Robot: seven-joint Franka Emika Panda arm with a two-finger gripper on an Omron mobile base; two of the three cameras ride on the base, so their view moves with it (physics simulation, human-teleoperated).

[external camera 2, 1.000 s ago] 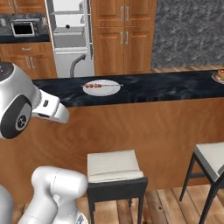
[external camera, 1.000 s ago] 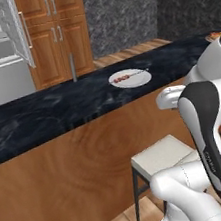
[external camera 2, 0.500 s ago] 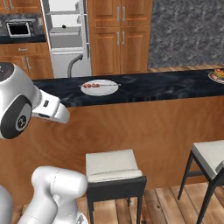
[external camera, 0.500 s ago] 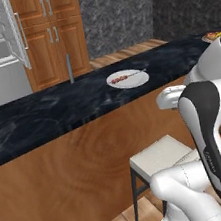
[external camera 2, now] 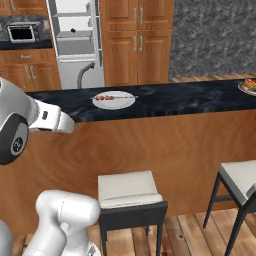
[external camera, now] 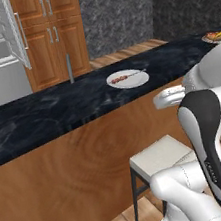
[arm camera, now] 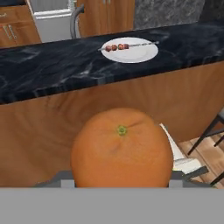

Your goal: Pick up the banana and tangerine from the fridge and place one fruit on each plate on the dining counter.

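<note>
- The tangerine [arm camera: 122, 148] sat close before the hand camera: a round, bright-orange ball with finely dimpled skin and a small green stem scar facing the lens.
- It was seated between the gripper [arm camera: 121, 181] jaws, which stood partly open and clamped on its sides; the fingertips themselves were hidden behind the fruit.
- Beyond the fruit ran the dining counter [arm camera: 52, 70], with a glossy blue-black marbled top over a smooth reddish-brown wood front showing swirled grain.
- One shallow round whitish plate [arm camera: 135, 53] lay on that top, carrying a thin skewer [arm camera: 124, 46] of small red-brown pieces.
- A second plate [external camera 2: 248, 88] sat at the counter's far right end, holding mixed coloured food.
- Square pale-cushioned stools [external camera 2: 129, 191] on dark metal legs stood against the wood front.
- The fridge [external camera 2: 75, 42] stood behind, door open, pale grey shelves visible, flanked by wooden cabinets [external camera 2: 136, 40].
</note>
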